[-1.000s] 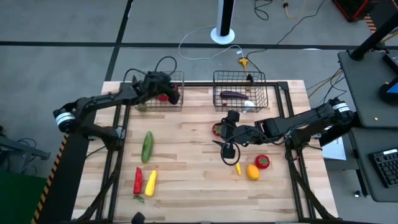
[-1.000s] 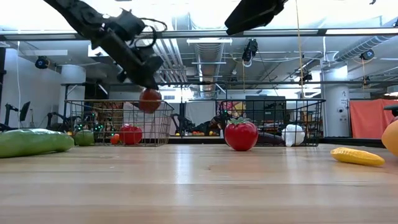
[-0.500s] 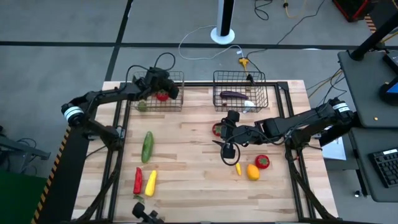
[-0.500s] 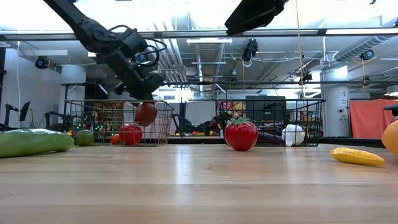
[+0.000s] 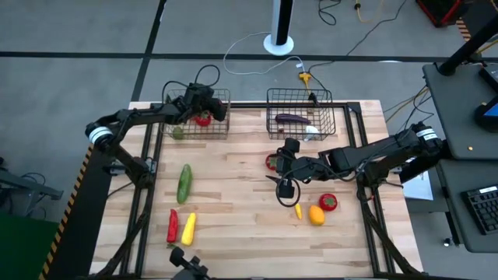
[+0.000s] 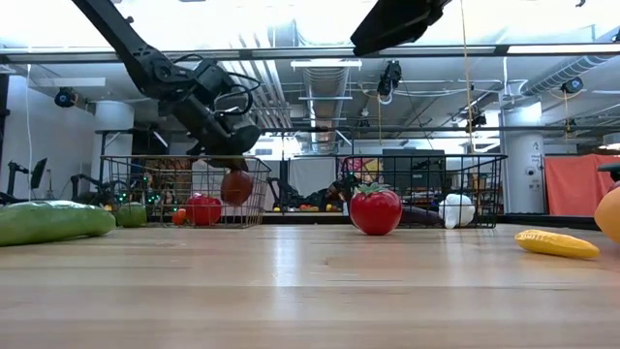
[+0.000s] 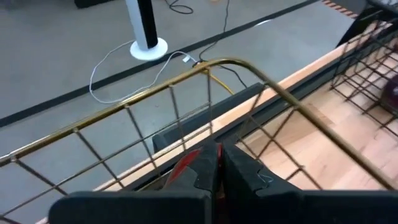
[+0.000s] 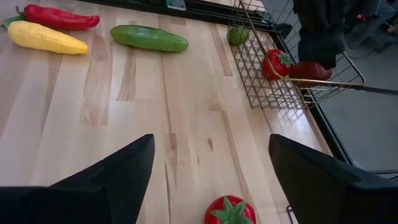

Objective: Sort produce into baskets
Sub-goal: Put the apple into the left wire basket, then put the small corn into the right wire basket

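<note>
The left gripper (image 6: pixel 232 167) pinches a dark-red round fruit (image 6: pixel 236 186) inside the far-left basket (image 5: pixel 220 131), beside a red tomato (image 6: pixel 202 208), while the right gripper (image 5: pixel 285 183) hangs spread over mid-table near another tomato (image 5: pixel 271 162).

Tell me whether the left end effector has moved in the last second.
Yes. The left end effector has dropped with the dark-red fruit into the left basket.

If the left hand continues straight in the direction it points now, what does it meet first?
Probably the wire side wall of the left basket: the left hand points at a slant toward it, holding a dark-red fruit, beside a red tomato.
</note>
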`<act>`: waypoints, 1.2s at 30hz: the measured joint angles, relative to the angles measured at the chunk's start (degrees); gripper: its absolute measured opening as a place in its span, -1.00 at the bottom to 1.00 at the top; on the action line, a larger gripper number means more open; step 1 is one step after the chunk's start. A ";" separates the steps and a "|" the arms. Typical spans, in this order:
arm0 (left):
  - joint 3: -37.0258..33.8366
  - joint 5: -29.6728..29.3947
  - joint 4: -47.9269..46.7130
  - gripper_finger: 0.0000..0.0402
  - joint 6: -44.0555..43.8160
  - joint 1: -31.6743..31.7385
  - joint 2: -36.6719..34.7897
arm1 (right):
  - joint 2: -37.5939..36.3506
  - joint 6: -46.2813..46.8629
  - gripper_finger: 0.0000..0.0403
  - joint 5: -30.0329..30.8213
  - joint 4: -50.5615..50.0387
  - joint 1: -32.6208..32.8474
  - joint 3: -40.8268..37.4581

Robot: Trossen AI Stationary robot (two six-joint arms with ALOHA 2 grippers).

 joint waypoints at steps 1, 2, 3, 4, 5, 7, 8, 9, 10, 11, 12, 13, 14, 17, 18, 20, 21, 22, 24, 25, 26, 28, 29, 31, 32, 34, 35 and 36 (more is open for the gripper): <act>0.00 -0.06 0.01 -1.00 -0.10 0.00 0.15 | 0.00 0.00 0.52 0.00 0.00 0.00 0.00; 0.00 -0.04 0.26 -1.00 -0.18 -0.03 0.39 | 0.00 0.00 0.51 0.01 0.00 0.00 -0.03; 0.00 -0.03 0.59 -1.00 -0.32 -0.04 0.66 | 0.00 -0.02 0.51 0.02 0.00 0.00 -0.09; 0.00 -0.02 0.66 -1.00 -0.41 -0.06 0.94 | -0.02 -0.08 0.51 0.02 0.00 0.00 -0.13; 0.00 0.00 0.93 -1.00 -0.43 -0.07 1.23 | 0.00 -0.10 0.51 0.01 -0.02 0.00 -0.13; 0.00 -0.03 1.94 -1.00 -0.59 -0.04 1.73 | 0.00 -0.13 0.53 0.01 -0.02 0.00 -0.13; 0.00 -0.05 2.07 -1.00 -0.81 -0.04 1.94 | 0.00 -0.14 0.54 0.02 -0.01 0.00 -0.13; 0.00 -0.11 2.21 -1.00 -0.85 -0.02 2.20 | 0.00 -0.16 0.55 0.01 0.00 0.00 -0.13; 0.00 -0.16 2.36 -1.00 -0.85 0.00 2.46 | 0.00 -0.19 0.56 0.01 -0.02 0.00 -0.13; 0.00 -0.16 2.38 -0.99 -0.87 0.00 2.66 | 0.00 -0.21 0.57 0.00 -0.01 0.00 -0.13; 0.00 -0.16 2.40 -0.98 -0.87 -0.02 2.76 | 0.00 -0.22 0.58 0.02 0.00 0.00 -0.13; 0.00 -0.16 2.47 -0.96 -1.01 -0.02 2.78 | 0.00 -0.22 0.59 0.02 0.00 0.00 -0.13; 0.00 -0.16 2.56 -0.93 -1.22 -0.02 2.78 | 0.00 -0.22 0.60 0.02 0.00 0.00 -0.13; 0.00 -0.16 2.58 -0.82 -1.48 -0.02 2.71 | 0.00 -0.22 0.62 0.02 0.00 0.00 -0.13; 0.00 -0.16 2.58 -0.78 -1.48 -0.02 2.65 | 0.00 -0.22 0.62 0.01 0.00 0.00 -0.13; 0.00 -0.18 2.58 -0.68 -1.48 -0.02 2.46 | 0.00 -0.08 0.62 0.02 0.00 0.00 -0.13; 0.00 -0.18 2.58 -0.64 -1.48 -0.01 2.37 | 0.00 0.08 0.62 0.02 0.00 0.00 -0.13; 0.00 -0.18 2.52 -0.59 -1.48 -0.02 2.22 | 0.00 0.29 0.61 0.00 0.00 0.00 -0.13; 0.00 -0.18 2.41 -0.51 -1.48 -0.29 1.49 | 0.00 0.71 0.60 0.00 -0.05 0.00 -0.13; 0.00 -0.18 2.30 -0.48 -1.48 -0.61 0.95 | 0.00 1.07 0.59 0.00 -0.20 0.00 -0.13; 0.00 -0.18 1.96 -0.45 -1.47 -1.04 0.27 | 0.00 1.48 0.58 0.00 -0.50 0.00 -0.13; 0.00 -0.16 0.62 -0.40 -1.03 -2.10 -1.20 | 0.00 2.36 0.57 0.00 -1.27 0.00 -0.13; -0.01 -0.17 -0.47 -0.39 -0.77 -2.76 -2.19 | 0.00 3.03 0.56 0.01 -1.80 0.00 -0.13; -0.02 -0.19 -2.31 -0.37 -0.21 -4.37 -4.38 | 0.00 4.16 0.55 0.00 -2.73 0.00 -0.13; -0.02 -0.18 -3.40 -0.37 0.11 -5.34 -5.49 | 0.00 4.84 0.54 0.00 -3.34 0.00 -0.13; -0.04 -0.20 -5.80 -0.36 0.38 -7.69 -8.01 | 0.00 6.22 0.53 -0.02 -4.59 0.00 -0.13; -0.06 -0.23 -6.71 -0.36 0.45 -8.98 -9.24 | 0.00 6.60 0.52 0.00 -5.14 0.00 -0.13; -0.07 -0.24 -7.72 -0.36 0.48 -10.32 -10.59 | 0.00 7.30 0.52 0.00 -5.66 0.00 -0.13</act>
